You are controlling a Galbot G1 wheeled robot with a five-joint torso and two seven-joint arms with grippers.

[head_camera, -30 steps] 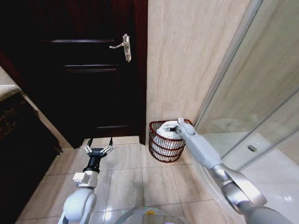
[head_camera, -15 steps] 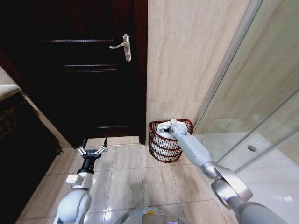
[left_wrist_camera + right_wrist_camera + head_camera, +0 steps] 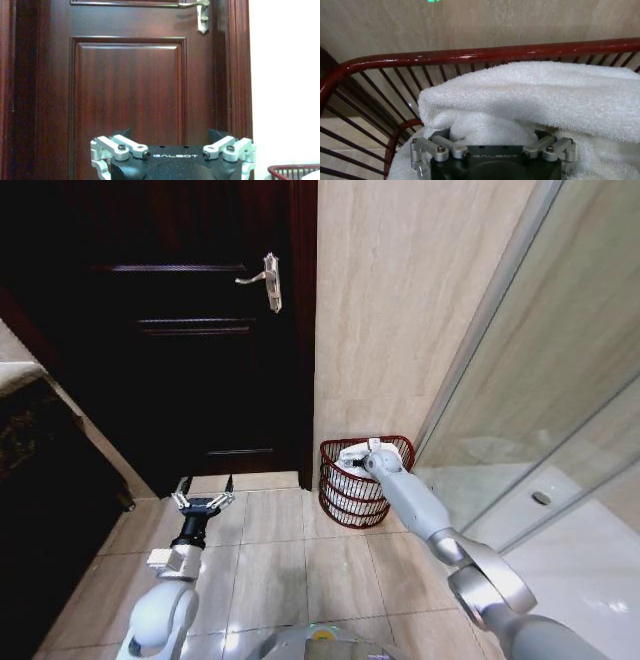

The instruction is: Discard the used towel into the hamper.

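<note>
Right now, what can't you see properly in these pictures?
- Right gripper, right wrist view: its fingertips are partly hidden by the towel, but they are open.
- Hamper, head view: its bottom is hidden by the towel and the arm.
- Hamper, left wrist view: a corner of rim, cut off by the picture's edge.
- Left gripper, left wrist view: fingertips dark against the dark door; the head view shows them open.

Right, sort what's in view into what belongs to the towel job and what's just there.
Part of the job:
- hamper
- white towel, lying in the hamper
- right end effector, down in the hamper against the towel

Just there:
- left end effector, open, idle over the floor
- dark wooden door
- door handle
- glass shower panel
</note>
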